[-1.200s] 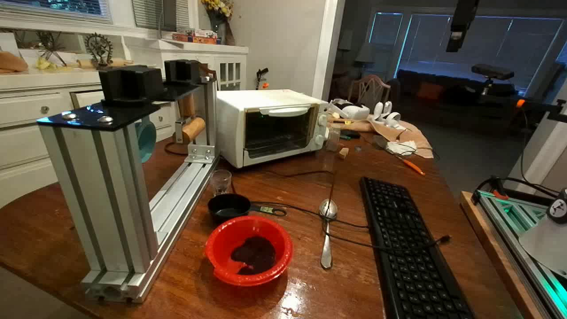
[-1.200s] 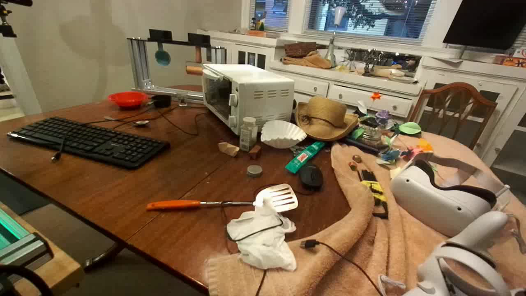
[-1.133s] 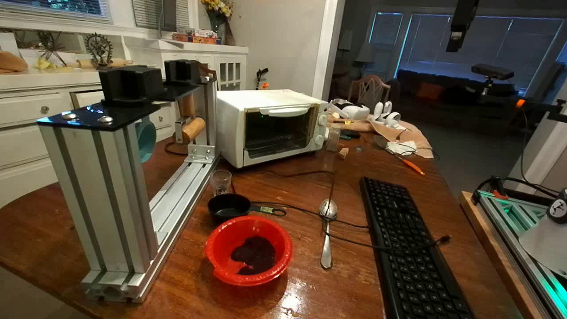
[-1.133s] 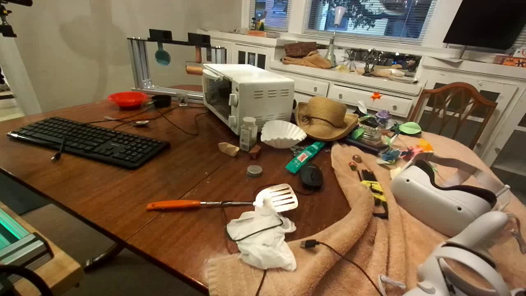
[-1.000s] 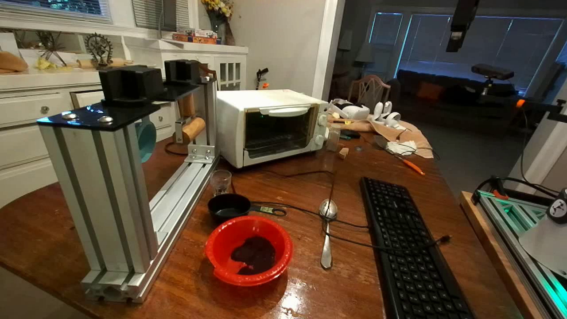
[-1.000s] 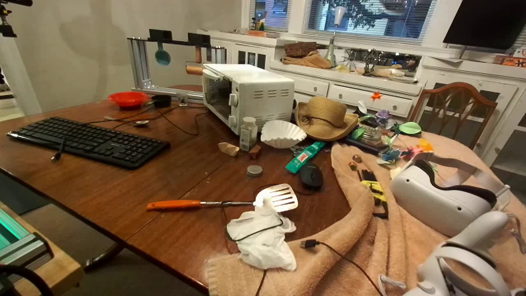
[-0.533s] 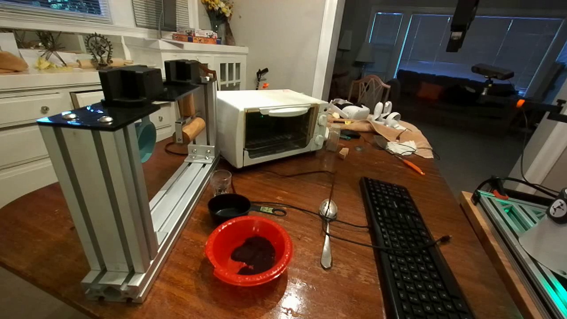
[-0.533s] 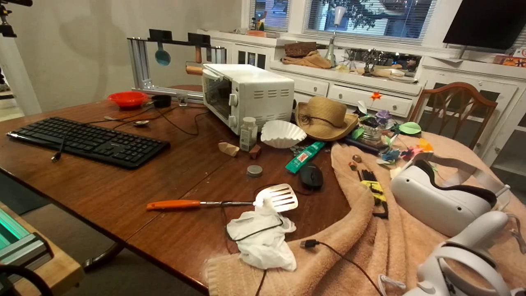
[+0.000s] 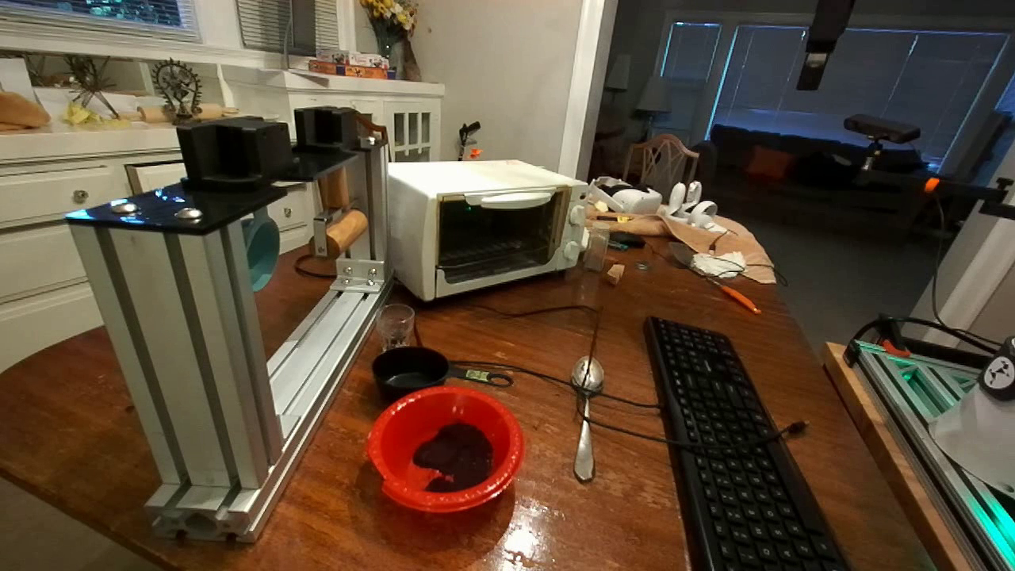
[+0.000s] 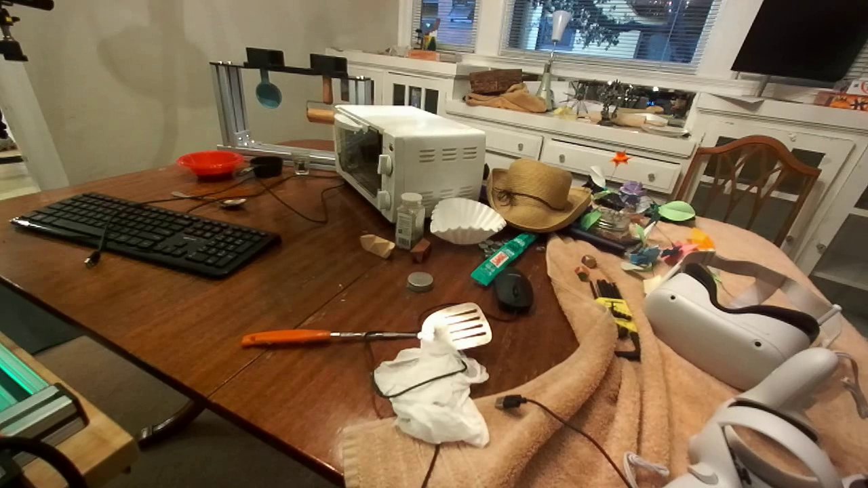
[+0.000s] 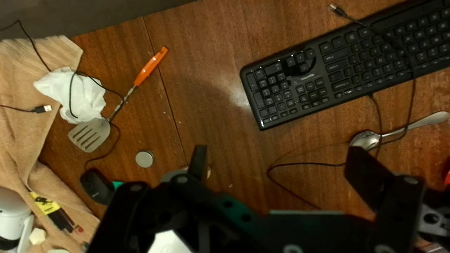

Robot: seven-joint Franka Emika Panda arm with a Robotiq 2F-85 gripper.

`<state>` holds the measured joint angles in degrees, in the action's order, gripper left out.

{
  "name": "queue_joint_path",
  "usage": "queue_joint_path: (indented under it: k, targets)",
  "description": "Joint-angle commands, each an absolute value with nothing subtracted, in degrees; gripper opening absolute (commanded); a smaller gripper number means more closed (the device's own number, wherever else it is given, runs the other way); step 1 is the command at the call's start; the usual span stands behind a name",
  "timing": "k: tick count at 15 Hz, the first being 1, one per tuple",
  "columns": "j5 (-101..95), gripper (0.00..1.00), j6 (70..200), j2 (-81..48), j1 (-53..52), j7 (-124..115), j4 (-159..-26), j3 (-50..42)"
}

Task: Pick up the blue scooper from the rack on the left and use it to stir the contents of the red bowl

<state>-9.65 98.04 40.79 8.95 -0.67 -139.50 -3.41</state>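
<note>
My gripper (image 11: 276, 154) is gaping, two jaws wide apart; well away from them one blue scooper (image 10: 268, 95) is hanging from one rack (image 9: 226, 341), and one red bowl (image 9: 399, 448) is sitting past one jaw

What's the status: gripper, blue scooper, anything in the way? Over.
Gripper open, holding nothing. Blue scooper hanging from rack, not yet taken. White toaster oven beside rack, possibly crowding reach.

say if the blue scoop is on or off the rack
On: the scoop hangs from the rack, below its dark top, in both exterior views.
</note>
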Motion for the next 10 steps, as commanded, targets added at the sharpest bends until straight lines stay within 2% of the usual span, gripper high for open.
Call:
queue_joint_path:
  k: [1, 10]
  targets:
    - [-7.1, 1.0, 99.79, 38.29, 3.52, -0.25, -137.65, -1.12]
    - [-5.36, 1.0, 107.89, 23.1, -8.37, 3.07, -126.22, 8.81]
